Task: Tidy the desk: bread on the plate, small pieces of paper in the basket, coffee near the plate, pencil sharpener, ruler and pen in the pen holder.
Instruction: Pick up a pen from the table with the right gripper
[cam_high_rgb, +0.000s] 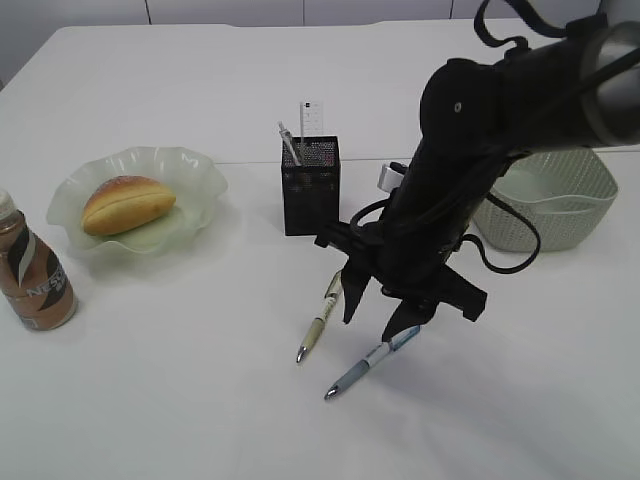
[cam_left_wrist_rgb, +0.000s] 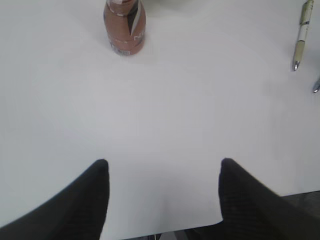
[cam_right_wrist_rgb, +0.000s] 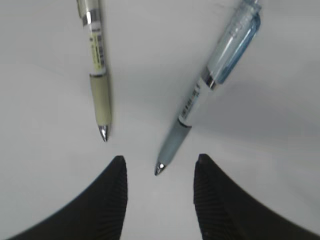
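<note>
A blue pen (cam_high_rgb: 366, 368) and a green pen (cam_high_rgb: 321, 320) lie on the white table. My right gripper (cam_high_rgb: 378, 310) is open just above them. In the right wrist view the blue pen's (cam_right_wrist_rgb: 205, 92) tip lies between the open fingers (cam_right_wrist_rgb: 159, 165), and the green pen (cam_right_wrist_rgb: 96, 65) lies to the left. A black mesh pen holder (cam_high_rgb: 311, 186) holds a ruler and a pen. Bread (cam_high_rgb: 127, 203) sits on the green plate (cam_high_rgb: 190, 170). A coffee bottle (cam_high_rgb: 30, 272) stands at the left. My left gripper (cam_left_wrist_rgb: 162, 167) is open and empty over bare table, with the coffee bottle (cam_left_wrist_rgb: 125, 27) ahead of it.
A pale green basket (cam_high_rgb: 550, 200) stands at the right behind the right arm. A small white object (cam_high_rgb: 389, 177) shows beside the arm. The table's near edge shows in the left wrist view (cam_left_wrist_rgb: 165, 230).
</note>
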